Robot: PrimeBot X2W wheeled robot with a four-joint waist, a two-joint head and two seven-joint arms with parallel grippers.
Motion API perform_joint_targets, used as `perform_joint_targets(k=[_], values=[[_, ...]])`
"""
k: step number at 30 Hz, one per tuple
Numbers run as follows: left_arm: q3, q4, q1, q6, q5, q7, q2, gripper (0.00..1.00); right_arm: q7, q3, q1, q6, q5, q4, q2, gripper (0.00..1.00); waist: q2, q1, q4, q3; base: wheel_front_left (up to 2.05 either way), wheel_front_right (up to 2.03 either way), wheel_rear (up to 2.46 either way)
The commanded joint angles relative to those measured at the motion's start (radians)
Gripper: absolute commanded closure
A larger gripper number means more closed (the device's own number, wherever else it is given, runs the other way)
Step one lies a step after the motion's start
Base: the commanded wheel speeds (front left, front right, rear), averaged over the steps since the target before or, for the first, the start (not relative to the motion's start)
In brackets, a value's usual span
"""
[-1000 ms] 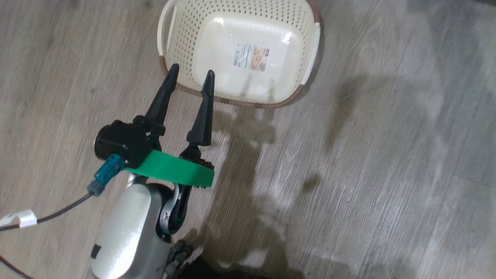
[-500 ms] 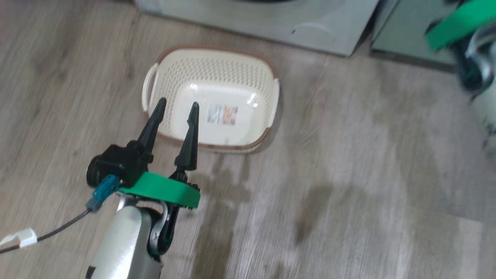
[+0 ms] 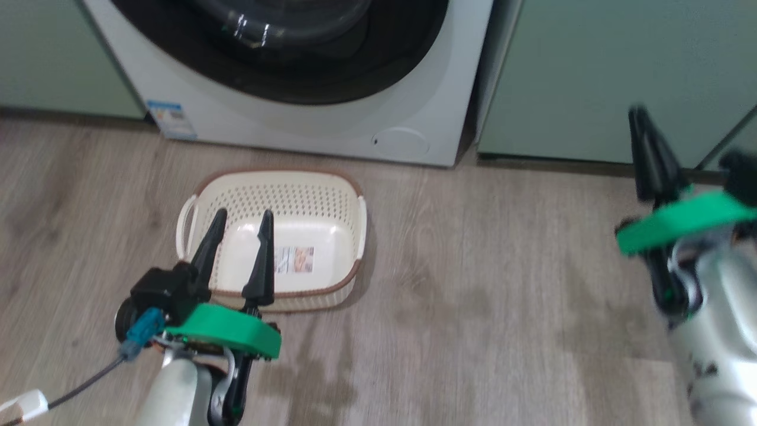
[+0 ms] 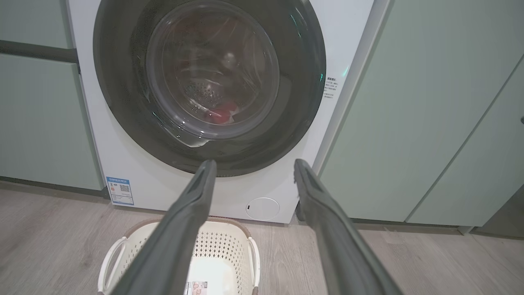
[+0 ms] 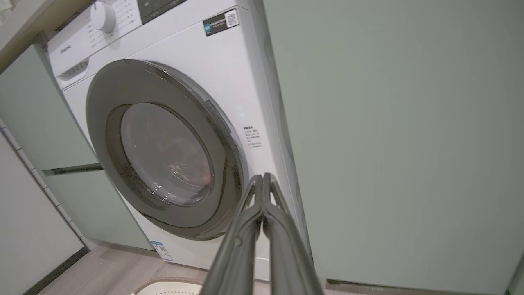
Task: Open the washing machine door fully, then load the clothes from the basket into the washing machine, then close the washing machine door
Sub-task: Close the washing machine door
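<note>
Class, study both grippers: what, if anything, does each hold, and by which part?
Nothing is held. The left gripper stands open and empty near the basket; the right gripper is shut, finger against finger, with nothing between.

Head view: washing machine sits top centre, left cabinet upper left, right cabinet upper right. Basket is on the floor, centre-left, just in front of the machine and not touching it. Flap is at the machine's lower right, sticker at its lower left. Left gripper is lower left over the basket's near rim, right gripper at the right edge. Left wrist view: door lies against the machine front, clothes behind it, low inside.
</note>
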State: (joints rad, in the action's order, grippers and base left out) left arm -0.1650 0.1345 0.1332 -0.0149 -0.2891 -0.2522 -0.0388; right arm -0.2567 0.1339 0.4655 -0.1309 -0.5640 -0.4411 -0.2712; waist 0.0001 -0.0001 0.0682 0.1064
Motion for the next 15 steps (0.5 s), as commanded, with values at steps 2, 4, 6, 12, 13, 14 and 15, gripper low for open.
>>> perform_joint_targets(k=[2,4,6,12,13,14,15], values=[[0.037,-0.025,0.003,-0.002,0.010,-0.010,-0.011,0.00,-0.005,-0.025,-0.053,0.000,0.017,0.059,0.026,1.00,-0.0001,0.0001,-0.033,-0.048,0.00,0.00,0.00],[0.038,-0.021,-0.010,-0.001,0.011,-0.010,-0.011,0.00,-0.005,-0.055,-0.110,0.000,0.031,0.083,0.046,1.00,-0.0001,0.0001,-0.038,-0.064,0.00,0.00,0.00],[0.038,-0.015,-0.024,-0.002,0.007,-0.010,-0.011,0.00,-0.005,-0.078,-0.159,0.000,0.047,0.105,0.065,1.00,-0.0001,0.0001,-0.043,-0.079,0.00,0.00,0.00],[0.039,-0.004,-0.070,0.001,0.007,-0.010,-0.011,0.00,-0.005,-0.130,-0.284,0.000,0.092,0.168,0.130,1.00,-0.0001,0.0001,-0.054,-0.108,0.00,0.00,0.00],[0.039,0.002,-0.075,0.004,0.006,-0.010,-0.011,0.00,-0.005,-0.135,-0.301,0.000,0.094,0.180,0.135,1.00,-0.0001,0.0001,-0.052,-0.111,0.00,0.00,0.00],[0.036,0.007,-0.079,0.005,0.009,-0.010,-0.011,0.00,-0.005,-0.140,-0.318,0.000,0.099,0.189,0.140,1.00,-0.0001,0.0001,-0.051,-0.113,0.00,0.00,0.00],[0.034,0.010,-0.081,0.006,0.013,-0.010,-0.011,0.00,-0.005,-0.147,-0.335,0.000,0.100,0.194,0.147,1.00,-0.0001,0.0001,-0.050,-0.114,0.00,0.00,0.00]])
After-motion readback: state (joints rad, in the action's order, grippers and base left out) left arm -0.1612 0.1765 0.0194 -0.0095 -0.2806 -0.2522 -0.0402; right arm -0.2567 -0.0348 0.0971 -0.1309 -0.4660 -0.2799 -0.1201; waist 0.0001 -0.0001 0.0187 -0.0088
